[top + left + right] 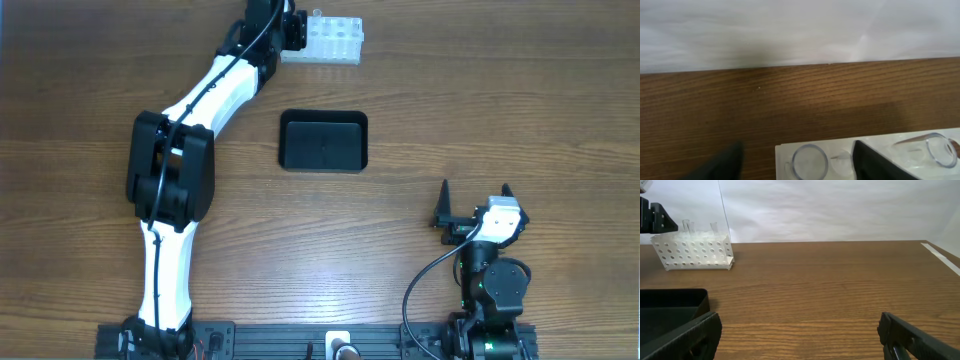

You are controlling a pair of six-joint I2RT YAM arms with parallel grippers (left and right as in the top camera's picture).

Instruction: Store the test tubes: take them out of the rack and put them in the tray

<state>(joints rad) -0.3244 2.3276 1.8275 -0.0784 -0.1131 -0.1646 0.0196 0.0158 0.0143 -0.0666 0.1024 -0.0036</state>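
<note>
The white perforated rack (333,41) stands at the table's far edge, with clear test tubes (688,226) upright in it. My left gripper (296,30) is at the rack's left end. In the left wrist view it (797,150) is open, one finger (722,164) over the bare wood and the other (880,162) over the rack top. A tube's round mouth (810,160) lies between them and a second mouth (940,150) farther along. The black tray (323,141) sits mid-table with nothing visible in it. My right gripper (475,192) is open near its base, holding nothing.
A white wall (800,30) rises just behind the table's far edge, close to the rack. Bare wood (840,290) stretches between the tray and the right arm. A pale strip (940,255) marks the table's right side.
</note>
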